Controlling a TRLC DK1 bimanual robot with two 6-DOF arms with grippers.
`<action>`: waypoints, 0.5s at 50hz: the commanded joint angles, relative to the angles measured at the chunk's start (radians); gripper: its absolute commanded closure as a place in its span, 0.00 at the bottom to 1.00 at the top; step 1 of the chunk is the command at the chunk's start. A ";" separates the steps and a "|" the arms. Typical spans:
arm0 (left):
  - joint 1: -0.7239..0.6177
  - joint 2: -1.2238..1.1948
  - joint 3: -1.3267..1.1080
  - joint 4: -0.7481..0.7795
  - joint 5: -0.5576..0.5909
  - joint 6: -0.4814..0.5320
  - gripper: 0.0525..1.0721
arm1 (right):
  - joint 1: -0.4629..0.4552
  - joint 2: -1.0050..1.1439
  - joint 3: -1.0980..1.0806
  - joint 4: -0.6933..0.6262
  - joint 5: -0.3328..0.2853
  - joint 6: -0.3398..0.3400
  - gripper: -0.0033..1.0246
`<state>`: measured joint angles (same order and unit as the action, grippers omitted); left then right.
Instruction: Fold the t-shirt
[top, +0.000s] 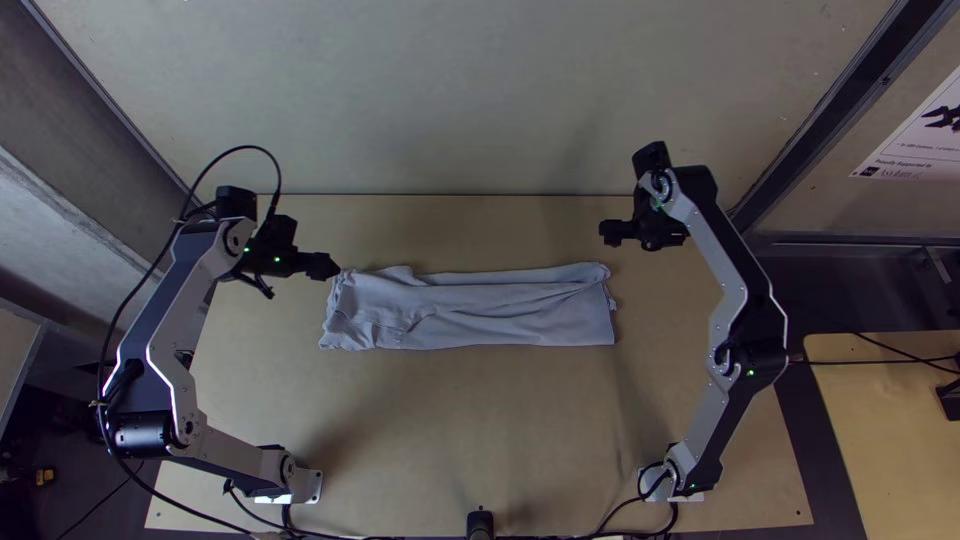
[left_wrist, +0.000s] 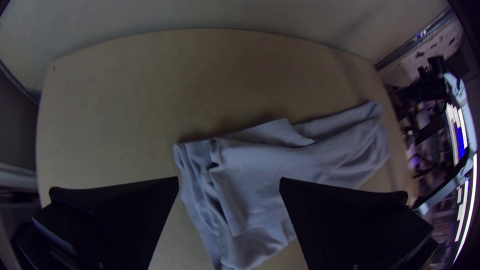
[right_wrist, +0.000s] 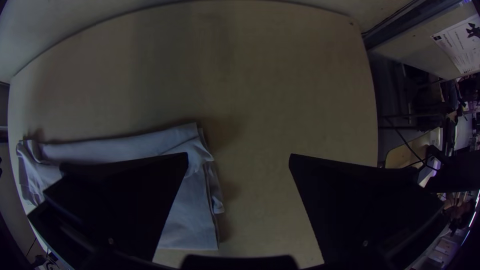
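left end effector: wide open, centre-left | right end effector: wide open, centre-right | t-shirt: folded strip, frame centre

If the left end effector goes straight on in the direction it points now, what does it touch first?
The left end effector would most likely meet the folded t-shirt first, near its left end, though the depth is unclear.

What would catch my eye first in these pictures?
Probably the pale grey-blue t-shirt, folded into a long strip across the middle of the wooden table. Next, the two robot arms flanking it, their black grippers open: the left one by the strip's left end, the right one beyond its right end.
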<state>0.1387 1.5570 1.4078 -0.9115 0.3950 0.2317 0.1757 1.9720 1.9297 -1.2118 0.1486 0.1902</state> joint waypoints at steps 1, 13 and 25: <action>0.070 -0.008 -0.050 -0.046 0.097 -0.020 0.04 | 0.002 -0.085 -0.020 0.000 -0.034 0.023 0.04; 0.177 0.064 -0.090 -0.081 0.275 0.018 0.04 | -0.042 -0.243 -0.005 0.000 -0.221 0.051 0.04; 0.254 0.213 -0.087 -0.099 0.400 0.049 0.04 | -0.065 -0.354 -0.015 0.000 -0.224 0.049 0.04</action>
<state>0.3691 1.7050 1.3403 -0.9894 0.7578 0.2523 0.1253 1.6562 1.9297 -1.2118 -0.0692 0.2276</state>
